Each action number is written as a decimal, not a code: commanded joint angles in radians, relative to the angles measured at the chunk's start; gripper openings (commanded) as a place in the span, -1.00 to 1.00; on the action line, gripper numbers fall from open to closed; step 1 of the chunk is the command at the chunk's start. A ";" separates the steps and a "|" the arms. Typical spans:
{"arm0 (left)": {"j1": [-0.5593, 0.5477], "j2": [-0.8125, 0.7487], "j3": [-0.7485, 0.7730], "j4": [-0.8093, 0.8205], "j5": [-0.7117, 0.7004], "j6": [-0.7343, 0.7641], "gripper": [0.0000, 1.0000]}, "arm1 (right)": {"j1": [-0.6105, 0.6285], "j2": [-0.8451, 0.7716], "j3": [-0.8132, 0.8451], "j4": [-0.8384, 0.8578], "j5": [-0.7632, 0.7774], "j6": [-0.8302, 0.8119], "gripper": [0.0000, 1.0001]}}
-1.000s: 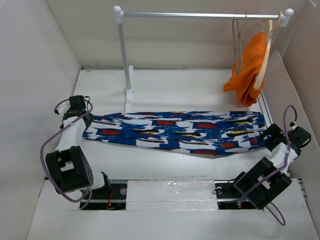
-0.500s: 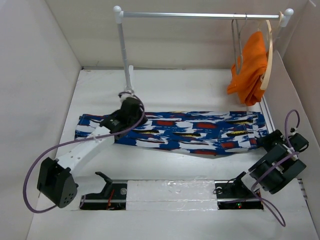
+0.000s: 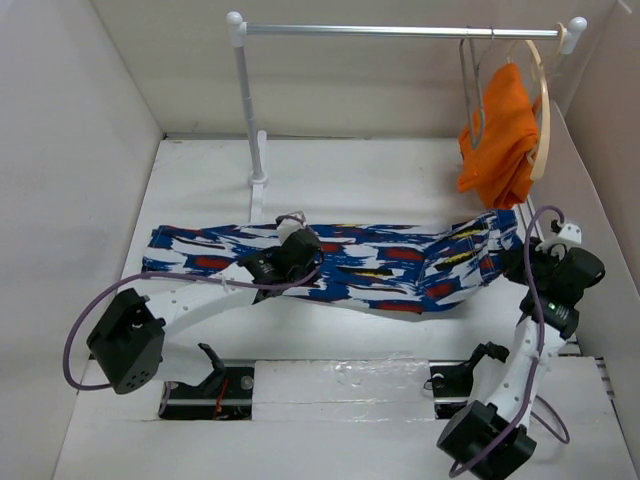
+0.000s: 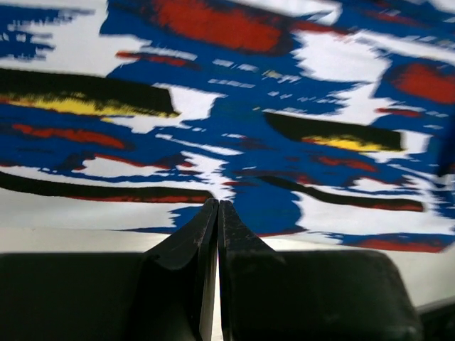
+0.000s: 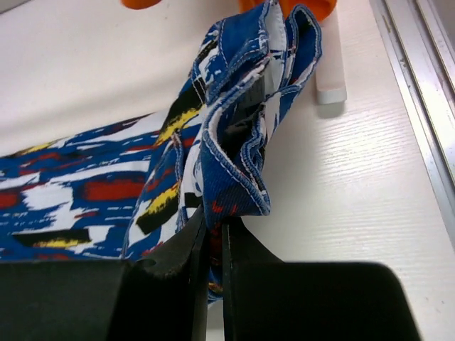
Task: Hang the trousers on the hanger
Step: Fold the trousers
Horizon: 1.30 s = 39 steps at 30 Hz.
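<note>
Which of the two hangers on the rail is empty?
The thin grey wire hanger, on the left; the pale wooden hanger beside it carries the orange cloth.

Robot lab rig — white board walls (image 3: 60, 110), mini clothes rail (image 3: 400, 30), 2 robot arms (image 3: 190, 297) on tabletop (image 3: 350, 170).

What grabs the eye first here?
The trousers, loudly patterned in blue, red, white and yellow, lie stretched across the middle of the table. The right gripper is shut on their bunched-up right end, and the left gripper, fingers shut, sits over the legs. At the upper right, an orange garment hangs from the rail beside the bare wire hanger.
</note>
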 commanded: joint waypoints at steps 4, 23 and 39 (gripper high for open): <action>-0.008 0.079 -0.099 0.123 0.058 -0.035 -1.00 | 0.164 0.056 0.334 -0.257 0.004 -0.128 -1.00; -0.319 0.520 0.101 0.212 0.087 -0.187 -1.00 | 0.692 0.187 0.867 -0.090 0.155 0.146 -1.00; -0.355 0.250 0.261 -0.048 -0.229 -0.112 -0.63 | 1.157 0.343 0.858 0.117 0.321 0.176 -1.00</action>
